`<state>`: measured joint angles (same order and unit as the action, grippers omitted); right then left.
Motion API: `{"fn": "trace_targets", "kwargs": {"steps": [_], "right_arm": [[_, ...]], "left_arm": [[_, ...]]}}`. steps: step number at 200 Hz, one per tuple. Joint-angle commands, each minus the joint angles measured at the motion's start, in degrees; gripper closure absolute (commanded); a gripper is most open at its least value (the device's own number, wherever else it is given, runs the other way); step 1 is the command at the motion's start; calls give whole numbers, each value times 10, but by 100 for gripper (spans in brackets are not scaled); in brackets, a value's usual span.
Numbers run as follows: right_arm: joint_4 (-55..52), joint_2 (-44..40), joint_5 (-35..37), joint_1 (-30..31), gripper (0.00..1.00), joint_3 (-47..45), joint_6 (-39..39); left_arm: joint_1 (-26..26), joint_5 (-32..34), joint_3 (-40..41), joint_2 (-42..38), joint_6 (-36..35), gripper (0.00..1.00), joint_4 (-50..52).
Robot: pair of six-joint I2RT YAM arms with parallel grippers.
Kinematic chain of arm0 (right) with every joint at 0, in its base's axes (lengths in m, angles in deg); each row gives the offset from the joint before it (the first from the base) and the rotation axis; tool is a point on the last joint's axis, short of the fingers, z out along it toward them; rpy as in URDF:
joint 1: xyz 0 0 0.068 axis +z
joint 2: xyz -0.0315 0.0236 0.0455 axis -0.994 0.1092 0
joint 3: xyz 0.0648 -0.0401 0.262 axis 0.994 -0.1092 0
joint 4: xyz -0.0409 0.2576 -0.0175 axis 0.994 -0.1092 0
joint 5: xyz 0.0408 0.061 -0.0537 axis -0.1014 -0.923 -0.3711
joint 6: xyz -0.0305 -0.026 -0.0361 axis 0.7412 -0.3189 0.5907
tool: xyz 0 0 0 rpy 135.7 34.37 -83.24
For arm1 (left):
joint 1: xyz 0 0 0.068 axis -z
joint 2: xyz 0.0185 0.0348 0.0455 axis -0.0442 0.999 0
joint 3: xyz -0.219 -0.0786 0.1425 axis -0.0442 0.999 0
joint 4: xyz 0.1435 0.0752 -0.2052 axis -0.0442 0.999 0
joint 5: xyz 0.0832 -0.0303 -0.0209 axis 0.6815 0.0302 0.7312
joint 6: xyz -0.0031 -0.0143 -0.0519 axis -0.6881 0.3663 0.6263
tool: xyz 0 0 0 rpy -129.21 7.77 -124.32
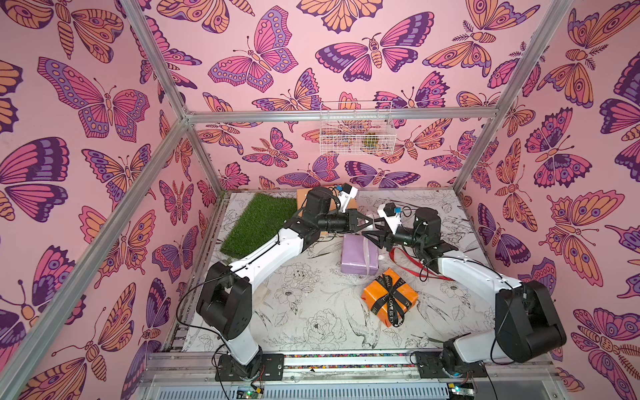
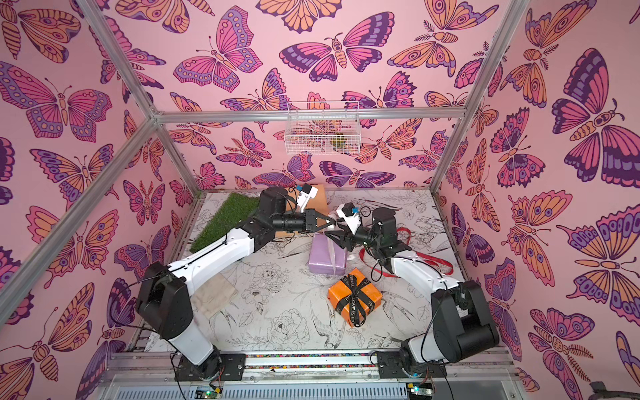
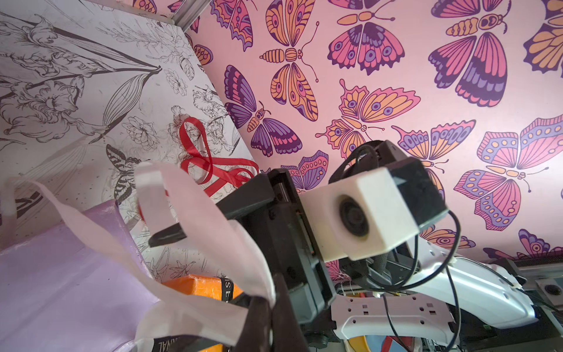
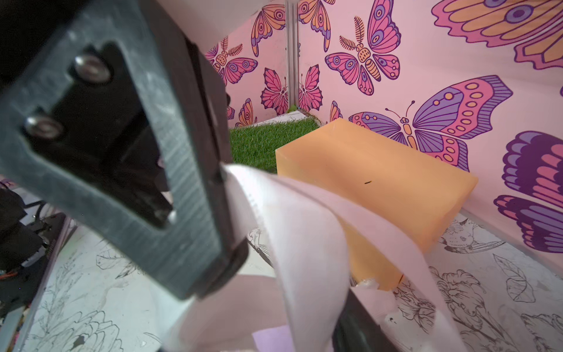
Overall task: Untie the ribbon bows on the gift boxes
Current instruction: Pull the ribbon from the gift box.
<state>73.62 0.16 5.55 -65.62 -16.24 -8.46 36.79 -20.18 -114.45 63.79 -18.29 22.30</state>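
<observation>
Left hand [image 1: 370,221]: clamped on pale ribbon [image 3: 210,225], to tug it loose.
Right hand [image 1: 370,239]: just beside left hand; can't tell if shut.

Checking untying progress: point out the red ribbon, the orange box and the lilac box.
red ribbon [image 3: 184,137]: left wrist view, left side of its loose loop.
orange box [image 1: 372,296]: a top view, bare paper near its left corner.
lilac box [image 1: 351,254]: a top view, its top face.

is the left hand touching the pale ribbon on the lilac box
Touching: the left wrist view shows strands of the pale ribbon pinched in the shut left hand.
</observation>
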Motion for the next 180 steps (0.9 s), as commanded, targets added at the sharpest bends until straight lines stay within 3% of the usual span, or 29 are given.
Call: {"fn": "trace_targets", "kwargs": {"steps": [1, 31, 66, 74, 77, 79, 82, 144, 160, 164, 175, 180], "right_arm": [[15, 5, -10, 4, 64, 9, 0], [17, 5, 4, 5, 100, 4, -7], [-6, -5, 22, 5, 100, 3, -41], [-27, -8, 33, 4, 100, 10, -56], [-36, -9, 38, 4, 100, 13, -61], [-41, -10, 41, 4, 100, 15, -64], [-49, -11, 45, 4, 100, 18, -71], [-216, -22, 113, 4, 100, 103, -224], [-226, -34, 128, 5, 100, 101, -246], [-226, -38, 129, 4, 100, 100, -250], [-230, -48, 136, 4, 100, 95, -262], [-232, -53, 139, 5, 100, 94, -266]], "left_arm": [[2, -7, -14, -19, 0, 100, 5], [2, -4, -12, -21, -1, 100, 5], [-3, 10, -7, -15, -12, 100, 6], [-10, 15, -4, -12, -13, 67, 7], [-13, 18, -2, -11, -13, 40, 8], [-15, 19, 0, -10, -12, 12, 8], [-19, 20, 3, -10, -11, 0, 8], [-51, 97, 146, -59, -58, 0, -35], [-48, 85, 174, -55, -39, 18, -89], [-47, 81, 181, -51, -30, 31, -107], [-47, 66, 198, -37, 3, 83, -165], [-46, 62, 204, -29, 20, 100, -188]]}}
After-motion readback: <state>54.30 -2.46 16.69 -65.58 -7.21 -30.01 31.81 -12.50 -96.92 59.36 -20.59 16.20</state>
